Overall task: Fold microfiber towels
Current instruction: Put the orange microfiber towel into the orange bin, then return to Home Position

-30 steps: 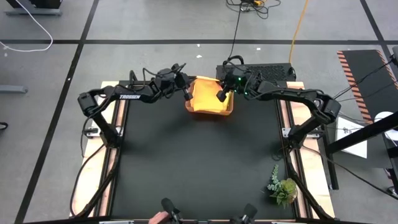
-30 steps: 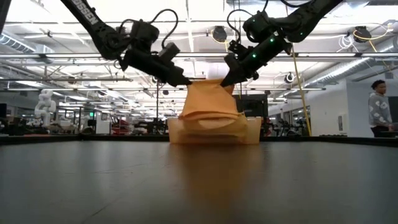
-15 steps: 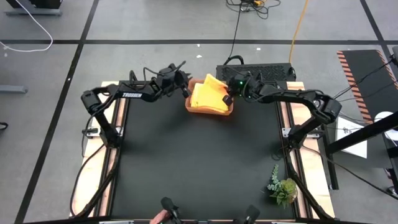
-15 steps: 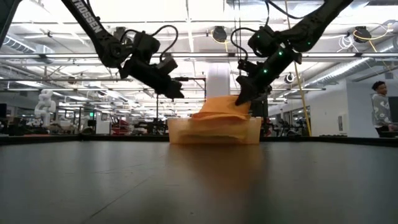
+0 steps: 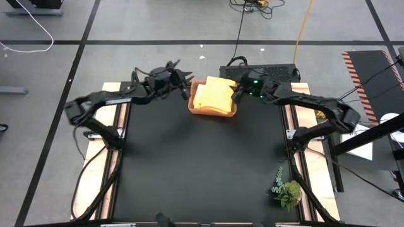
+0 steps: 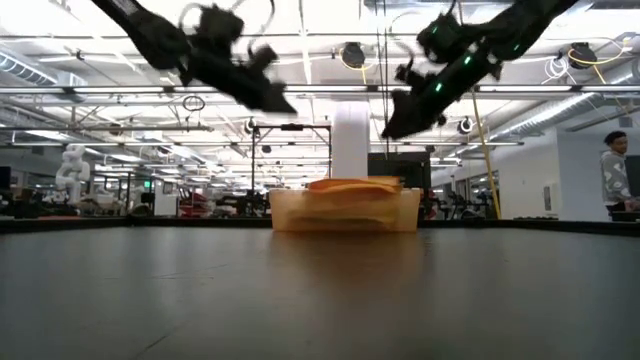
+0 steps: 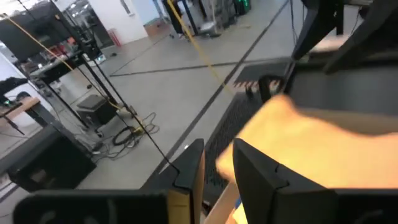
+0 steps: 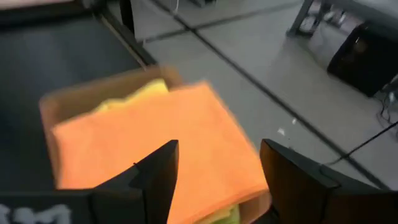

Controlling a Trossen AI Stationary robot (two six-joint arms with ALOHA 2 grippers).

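Note:
A folded orange towel [image 5: 213, 94] lies flat on top of a stack of towels in the orange tray [image 5: 214, 112] at the table's far edge. In the right wrist view the orange towel [image 8: 155, 143] covers a yellow towel [image 8: 134, 96] beneath it. My left gripper [image 5: 184, 89] hangs open just left of the tray, above it [image 6: 284, 104]; its fingers stand a little apart [image 7: 217, 171]. My right gripper [image 5: 236, 94] hangs open just right of the tray and above it [image 6: 392, 128]. Nothing sits between its fingers [image 8: 217, 174].
A green plant sprig [image 5: 287, 189] lies near the table's right edge toward the front. A black box [image 5: 268, 70] sits behind the table's far edge. The black mat [image 5: 202, 164] stretches bare in front of the tray. A person [image 6: 618, 178] stands far off in the room.
Both grippers held the orange towel up by its top corners above the tray. My left gripper let go first, then my right. The towel has dropped and lies flat on the stack. Both grippers have risen and drawn apart, left toward the left edge, right toward the right.

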